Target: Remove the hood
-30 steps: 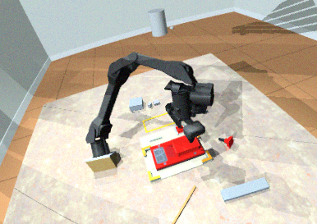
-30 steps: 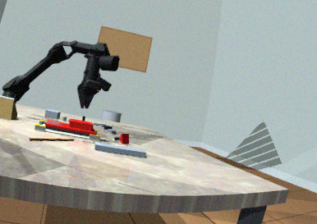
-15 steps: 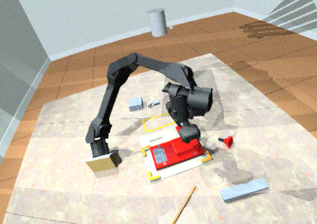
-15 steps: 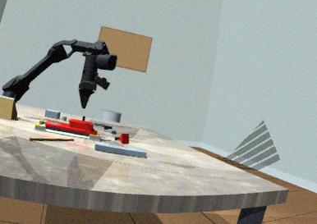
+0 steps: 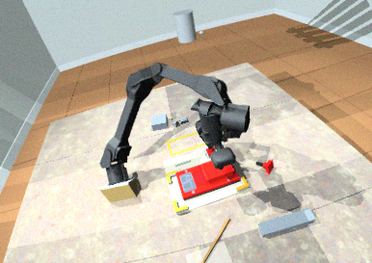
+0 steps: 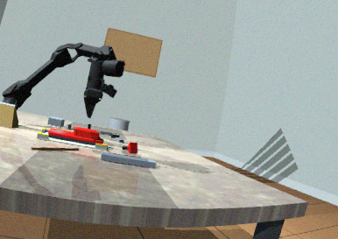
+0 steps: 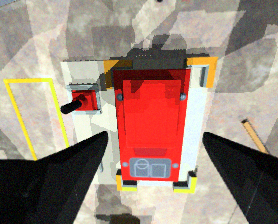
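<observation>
The red toy car (image 5: 188, 183) (image 7: 150, 167) lies on a pale base (image 5: 207, 198) (image 7: 196, 122) with yellow corner pieces. Its raised red hood (image 5: 218, 172) (image 6: 87, 132) (image 7: 151, 110) sits on it. My gripper (image 6: 89, 116) (image 7: 154, 136) is open and empty above the car, pointing down; in the wrist view its two dark fingers stand on either side of the car's width. In the side view there is a gap between the fingertips and the hood. The marked area, a yellow outline (image 5: 188, 150) (image 7: 28, 79), lies beside the base, partly hidden by the arm in the top view.
A red block with a black lever (image 7: 90, 100) stands on the base beside the car. Another red piece (image 5: 268, 167) (image 6: 132, 147), a grey bar (image 5: 287, 223) (image 6: 128, 160) and a wooden stick (image 5: 217, 240) (image 6: 54, 149) lie around it. A grey box (image 5: 159, 121) (image 6: 56, 121) stands beyond the outline.
</observation>
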